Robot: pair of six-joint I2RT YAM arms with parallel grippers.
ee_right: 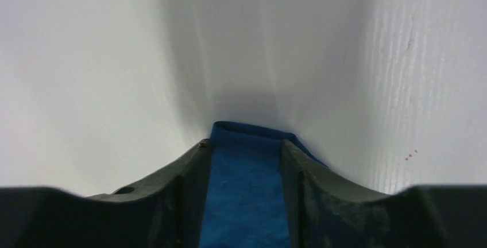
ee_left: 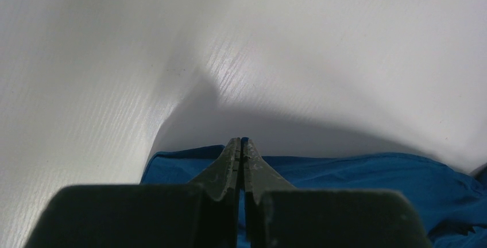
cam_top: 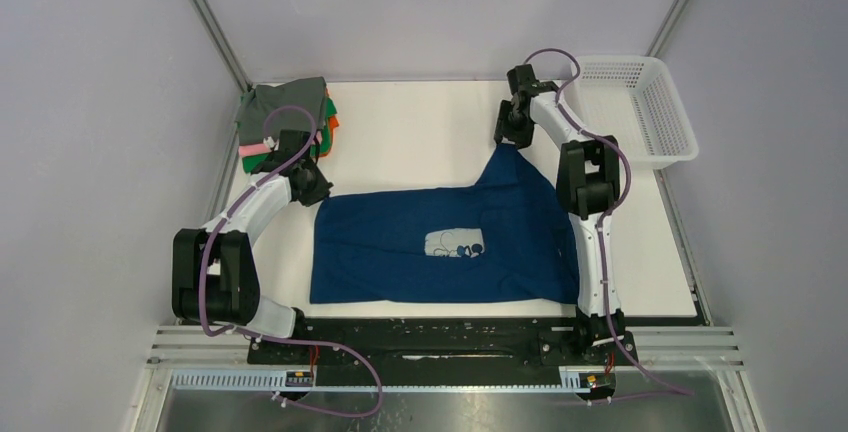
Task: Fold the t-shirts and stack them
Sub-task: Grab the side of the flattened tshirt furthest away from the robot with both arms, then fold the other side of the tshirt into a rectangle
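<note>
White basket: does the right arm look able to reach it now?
Probably yes. The basket stands close to the right pincer, nothing lies between them, and the pincer is open above the blue t-shirt.

The left arm (cam_top: 258, 200) hides part of the folded stack (cam_top: 287, 102) (print (cam_top: 455, 245) unreadably small).

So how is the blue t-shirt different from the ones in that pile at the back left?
The blue t-shirt lies spread flat mid-table, one corner drawn toward the back; the pile is folded and stacked. The blue t-shirt shows a small white print; the pile's grey top looks plain, with green, orange and pink edges peeking out. Both rest on the white table.
</note>
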